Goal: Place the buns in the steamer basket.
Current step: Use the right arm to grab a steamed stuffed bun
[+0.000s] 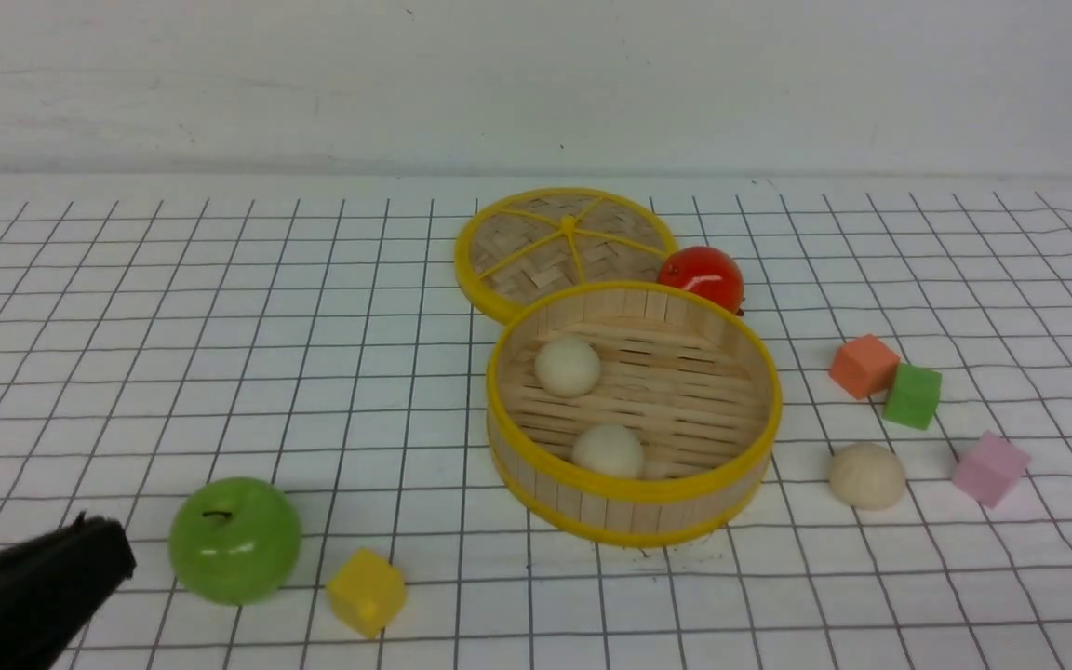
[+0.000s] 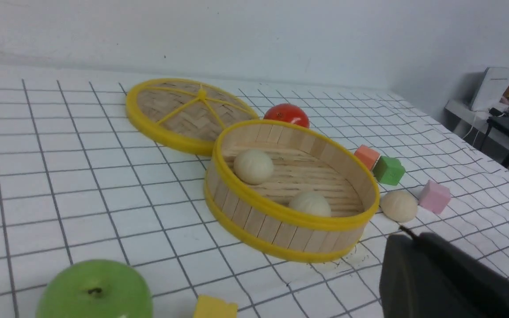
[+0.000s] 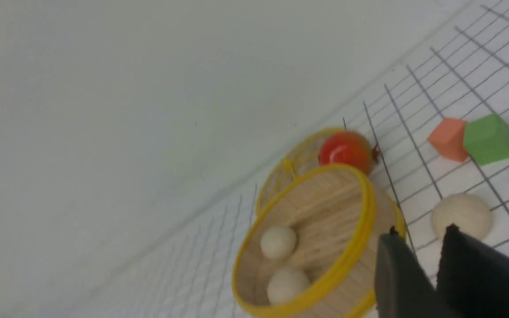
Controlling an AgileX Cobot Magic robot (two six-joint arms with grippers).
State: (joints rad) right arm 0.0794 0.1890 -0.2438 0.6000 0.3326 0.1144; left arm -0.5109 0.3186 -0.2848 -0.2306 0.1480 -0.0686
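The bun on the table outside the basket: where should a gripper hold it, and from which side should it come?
Hold the bun across its widest middle, coming straight down from above. It is a smooth round ball lying free on the table, so an off-centre grip may slip. The basket and the pink cube both stand apart from it, leaving the jaws room.

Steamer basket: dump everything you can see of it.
Round, deep steamer basket, upright and uncovered on the gridded table. Vertical bamboo-slat wall, yellow rims top and bottom, slatted floor. Inside lie a far bun and a near bun, apart. The flat lid and a red fruit sit just behind it; contact unclear.
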